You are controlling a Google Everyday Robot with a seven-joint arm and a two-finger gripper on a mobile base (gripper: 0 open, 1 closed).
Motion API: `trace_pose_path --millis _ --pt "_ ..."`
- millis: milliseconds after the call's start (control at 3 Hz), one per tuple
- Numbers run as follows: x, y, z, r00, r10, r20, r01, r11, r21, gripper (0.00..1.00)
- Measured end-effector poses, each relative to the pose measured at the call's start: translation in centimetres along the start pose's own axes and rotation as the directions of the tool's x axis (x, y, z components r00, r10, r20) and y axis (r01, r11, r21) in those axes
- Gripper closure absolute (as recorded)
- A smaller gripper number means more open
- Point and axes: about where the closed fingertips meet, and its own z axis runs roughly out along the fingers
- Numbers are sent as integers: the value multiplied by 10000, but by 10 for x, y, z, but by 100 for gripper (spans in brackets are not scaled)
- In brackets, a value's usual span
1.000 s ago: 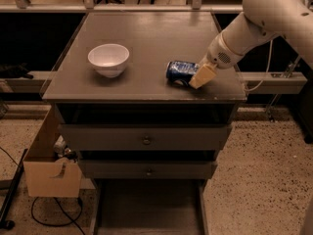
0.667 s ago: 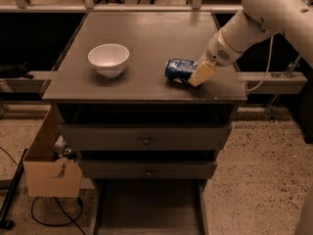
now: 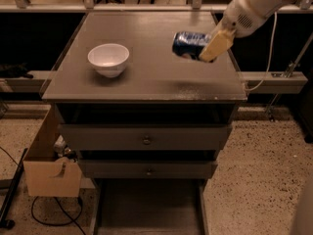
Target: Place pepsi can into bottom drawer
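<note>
The blue pepsi can [image 3: 187, 44] hangs on its side in the air above the right part of the cabinet top, held by my gripper [image 3: 211, 47]. The gripper's yellowish fingers [image 3: 216, 45] are closed around the can's right end, and the white arm reaches in from the upper right. The bottom drawer [image 3: 146, 209] is pulled out at the foot of the cabinet, a shallow grey tray with a bare floor, directly below and in front of the cabinet top.
A white bowl [image 3: 109, 59] stands on the left of the cabinet top [image 3: 146, 82]. Two upper drawers with round knobs [image 3: 146, 140] stick out slightly. A cardboard box [image 3: 51, 173] and cables sit on the floor at the left. A metal rail runs behind at the right.
The gripper has lifted the can off the cabinet top; it now hangs above the surface. The bowl has not moved.
</note>
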Motion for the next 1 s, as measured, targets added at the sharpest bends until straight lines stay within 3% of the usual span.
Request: trace_pose_path --millis 333,667,1000 --pt "23 19 -45 9997 201 125 -202 9997 102 100" --pt "50 60 -84 9988 245 424 -250 9996 109 100" --pt "82 116 -106 9982 318 517 -313 9995 -109 100"
